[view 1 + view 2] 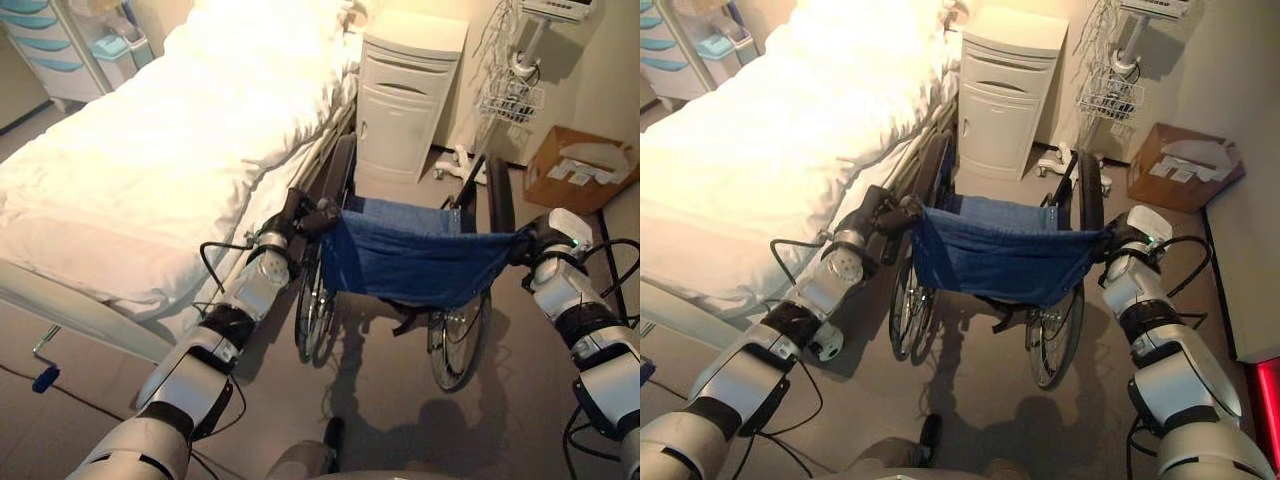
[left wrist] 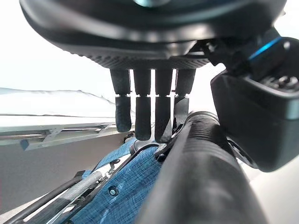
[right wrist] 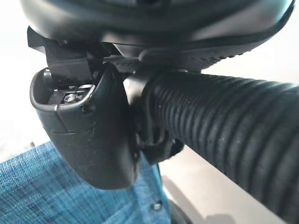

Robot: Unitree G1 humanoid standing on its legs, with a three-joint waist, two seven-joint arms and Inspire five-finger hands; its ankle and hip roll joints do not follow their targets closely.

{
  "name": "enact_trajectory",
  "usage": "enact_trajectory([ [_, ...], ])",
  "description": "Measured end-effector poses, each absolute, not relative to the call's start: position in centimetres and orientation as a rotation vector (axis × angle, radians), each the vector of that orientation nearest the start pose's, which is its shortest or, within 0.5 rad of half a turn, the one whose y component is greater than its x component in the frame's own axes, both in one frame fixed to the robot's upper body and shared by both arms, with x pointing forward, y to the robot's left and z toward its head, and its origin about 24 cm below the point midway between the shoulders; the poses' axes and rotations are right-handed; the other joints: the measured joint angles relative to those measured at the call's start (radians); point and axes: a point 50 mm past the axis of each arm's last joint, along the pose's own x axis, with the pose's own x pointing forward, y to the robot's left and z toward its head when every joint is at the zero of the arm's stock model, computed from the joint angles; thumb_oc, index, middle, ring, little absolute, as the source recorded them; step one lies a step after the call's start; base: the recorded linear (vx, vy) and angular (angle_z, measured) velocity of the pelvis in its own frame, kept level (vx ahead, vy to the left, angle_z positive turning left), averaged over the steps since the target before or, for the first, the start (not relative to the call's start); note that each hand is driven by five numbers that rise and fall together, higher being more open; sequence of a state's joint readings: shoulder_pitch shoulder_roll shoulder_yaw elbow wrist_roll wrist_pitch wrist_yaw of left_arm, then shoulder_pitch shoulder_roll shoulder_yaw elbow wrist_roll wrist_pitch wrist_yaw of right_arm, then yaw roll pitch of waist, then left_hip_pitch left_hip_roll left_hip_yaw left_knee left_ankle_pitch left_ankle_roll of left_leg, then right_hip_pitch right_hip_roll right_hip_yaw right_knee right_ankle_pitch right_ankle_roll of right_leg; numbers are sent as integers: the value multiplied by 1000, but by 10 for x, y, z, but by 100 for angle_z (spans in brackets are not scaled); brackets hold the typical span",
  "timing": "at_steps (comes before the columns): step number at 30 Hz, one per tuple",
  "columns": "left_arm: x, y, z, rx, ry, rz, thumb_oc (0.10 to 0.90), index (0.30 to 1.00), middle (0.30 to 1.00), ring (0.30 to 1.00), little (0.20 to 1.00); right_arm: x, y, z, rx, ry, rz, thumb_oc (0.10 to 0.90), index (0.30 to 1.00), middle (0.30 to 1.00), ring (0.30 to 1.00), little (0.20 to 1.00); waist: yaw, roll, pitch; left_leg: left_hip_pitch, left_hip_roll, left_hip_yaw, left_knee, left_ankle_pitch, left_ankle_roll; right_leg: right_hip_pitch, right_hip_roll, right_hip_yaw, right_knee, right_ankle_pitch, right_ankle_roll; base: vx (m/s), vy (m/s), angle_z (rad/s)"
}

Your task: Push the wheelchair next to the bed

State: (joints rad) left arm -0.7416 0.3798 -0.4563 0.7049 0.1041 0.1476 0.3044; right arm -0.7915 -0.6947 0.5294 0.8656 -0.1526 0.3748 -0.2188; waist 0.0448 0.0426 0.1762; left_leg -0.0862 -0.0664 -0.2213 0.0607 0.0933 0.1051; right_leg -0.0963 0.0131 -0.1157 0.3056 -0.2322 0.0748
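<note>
At the far left stands a white drawer cart with pale blue drawer fronts (image 1: 45,45). To its right, the white-sheeted hospital bed (image 1: 170,150) runs from the near left to the far middle, a blue crank handle (image 1: 45,378) hanging below its near edge. The left hand (image 1: 300,215) rests on the black ribbed left push handle (image 2: 205,172) of the wheelchair; in the left wrist view its fingers (image 2: 142,109) hang straight down past the grip, together in a row, not curled round it. The folding wheelchair with a blue fabric back (image 1: 415,255) stands just beside the bed's right side, its left wheel close to the bed frame, facing the far wall. Beyond it stands a white bedside cabinet (image 1: 405,95), next to the bed's head. The right hand (image 1: 1125,238) is at the wheelchair's black ribbed right push handle (image 3: 229,121); its thumb (image 3: 91,135) lies against the grip, and I cannot tell whether its fingers wrap it. At the far right stand a pole stand with a wire basket (image 1: 510,100) and a brown cardboard box (image 1: 580,165) on the floor.
</note>
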Motion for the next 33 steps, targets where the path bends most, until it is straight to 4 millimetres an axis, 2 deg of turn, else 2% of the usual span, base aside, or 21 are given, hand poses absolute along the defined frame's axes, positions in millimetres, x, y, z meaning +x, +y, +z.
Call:
enact_trajectory([
  [3, 376, 166, 92, 795, 28, 87, 400, 300, 300, 300, 300, 364, -292, 107, -1146, 388, -345, 400, 300, 300, 300, 300, -27, -31, 20, -11, -14, -22, -2, -11, 1, -50, -7, 24, -170, 97, 44, 320, -79, 56],
  [4, 376, 166, 96, 796, 11, 95, 400, 300, 300, 300, 300, 364, -291, 106, -1139, 398, -348, 400, 300, 300, 300, 300, -35, -58, 22, -7, -18, -30, -25, -28, -5, -48, -10, 23, -190, 138, 77, 380, -131, 101],
  [5, 379, 166, 107, 795, -29, 111, 400, 300, 300, 300, 300, 366, -288, 111, -1123, 386, -355, 400, 300, 300, 300, 300, -61, -109, 54, -1, -50, -1, 15, -56, -5, -37, -42, 4, -218, 161, 77, 193, -89, 98],
  [6, 380, 167, 113, 788, -46, 125, 400, 300, 300, 300, 300, 368, -288, 117, -1121, 373, -365, 400, 300, 300, 300, 300, -73, -133, 84, -14, -76, 59, 108, -65, -10, -23, -67, -13, -218, 172, 68, 159, -120, 95],
  [7, 381, 163, 113, 779, -53, 125, 400, 300, 300, 300, 300, 369, -293, 123, -1130, 367, -380, 400, 300, 300, 300, 300, -78, -126, 104, -13, -80, 133, 222, -96, -17, -7, -79, -50, -214, 173, 69, 257, -139, 57],
  [8, 380, 160, 111, 771, -52, 107, 400, 300, 300, 300, 300, 368, -296, 126, -1134, 365, -389, 400, 300, 300, 300, 300, -74, -87, 106, 45, -48, 135, 183, -162, -27, -4, -69, -98, -178, 176, 69, 301, -150, 46],
  [9, 379, 157, 109, 762, -54, 95, 400, 300, 300, 300, 300, 367, -300, 129, -1135, 361, -401, 400, 300, 300, 300, 300, -76, -68, 112, 64, -28, 87, 150, -198, -11, -19, -46, -69, -102, 175, 67, 355, -106, 66],
  [10, 378, 154, 111, 742, -70, 93, 400, 300, 300, 300, 300, 364, -303, 125, -1133, 377, -404, 400, 300, 300, 300, 300, -93, -103, 107, 58, -52, 58, 154, -204, -16, -8, -63, 27, -29, 113, 17, 232, -62, 69],
  [11, 378, 153, 114, 734, -87, 95, 400, 300, 300, 300, 300, 365, -303, 127, -1124, 378, -403, 400, 300, 300, 300, 300, -90, -114, 108, 57, -51, 65, 153, -209, -29, -8, -74, -12, -50, 117, -10, 302, -57, 63],
  [12, 378, 151, 117, 728, -101, 94, 400, 300, 300, 300, 300, 364, -306, 128, -1120, 382, -406, 400, 300, 300, 300, 300, -86, -129, 111, 42, -44, 108, 202, -226, -61, 8, -115, -118, -88, 157, -26, 277, -24, 15],
  [14, 378, 150, 112, 724, -88, 90, 400, 300, 300, 300, 300, 363, -307, 126, -1120, 390, -408, 400, 300, 300, 300, 300, -89, -122, 111, 44, -20, 160, 343, -252, -89, 36, -130, -172, -105, 174, -56, 271, -21, 20],
  [15, 377, 147, 106, 738, -71, 69, 400, 300, 300, 300, 300, 360, -311, 123, -1125, 404, -410, 400, 300, 300, 300, 300, -93, -109, 105, 53, 17, 179, 407, -283, -126, 57, -128, -191, -106, 160, -55, 215, -11, 33],
  [17, 377, 144, 107, 741, -75, 53, 400, 300, 300, 300, 300, 359, -313, 123, -1106, 410, -413, 400, 300, 300, 300, 300, -90, -101, 102, 46, 36, 149, 409, -281, -138, 55, -116, -173, -100, 146, -62, 238, 57, 21],
  [18, 380, 142, 110, 750, -80, 51, 400, 300, 300, 300, 300, 359, -313, 120, -1092, 424, -416, 400, 300, 300, 300, 300, -84, -116, 105, -18, 30, 153, 504, -265, -172, 64, -112, -163, -138, 155, -65, 172, 94, 6],
  [21, 380, 142, 106, 776, -62, 35, 400, 300, 300, 300, 300, 359, -312, 115, -1086, 450, -419, 400, 300, 300, 300, 300, -66, -115, 115, -62, 51, 154, 344, -261, -171, 117, -107, -164, -182, 166, -68, 319, 233, -21],
  [23, 379, 142, 104, 766, -51, 31, 400, 300, 300, 300, 300, 359, -313, 116, -1089, 448, -422, 400, 300, 300, 300, 300, -47, -84, 133, -80, 79, 152, 222, -232, -214, 157, -87, -155, -200, 167, -64, 376, 248, -54],
  [25, 376, 142, 97, 763, -37, 23, 400, 300, 300, 300, 300, 359, -314, 119, -1104, 441, -424, 400, 300, 300, 300, 300, -27, -4, 148, -104, 127, 145, 175, -198, -210, 207, -36, -141, -199, 165, -48, 537, 360, -85],
  [26, 374, 146, 92, 757, -19, 22, 400, 300, 300, 300, 300, 359, -313, 116, -1121, 447, -411, 400, 300, 300, 300, 300, 1, 15, 137, -93, 134, 152, 175, -168, -206, 209, -38, -133, -188, 162, -42, 320, 228, -103],
  [28, 370, 155, 88, 744, -8, 33, 400, 300, 300, 300, 300, 360, -306, 112, -1115, 445, -389, 400, 300, 300, 300, 300, 38, 16, 123, -79, 129, 147, 175, -149, -197, 211, -24, -71, -186, 151, -20, 320, 240, -102],
  [29, 370, 159, 91, 744, -15, 39, 400, 300, 300, 300, 300, 361, -302, 110, -1106, 442, -379, 400, 300, 300, 300, 300, 31, -3, 121, -82, 116, 145, 175, -136, -186, 218, -16, -14, -158, 125, -15, 383, 290, -37],
  [33, 376, 163, 100, 759, -22, 45, 400, 300, 300, 300, 300, 362, -298, 105, -1092, 446, -369, 400, 300, 300, 300, 300, 17, -50, 111, -62, 97, 174, 110, -93, -159, 228, -67, -71, -206, 131, -3, 205, 228, -4],
])
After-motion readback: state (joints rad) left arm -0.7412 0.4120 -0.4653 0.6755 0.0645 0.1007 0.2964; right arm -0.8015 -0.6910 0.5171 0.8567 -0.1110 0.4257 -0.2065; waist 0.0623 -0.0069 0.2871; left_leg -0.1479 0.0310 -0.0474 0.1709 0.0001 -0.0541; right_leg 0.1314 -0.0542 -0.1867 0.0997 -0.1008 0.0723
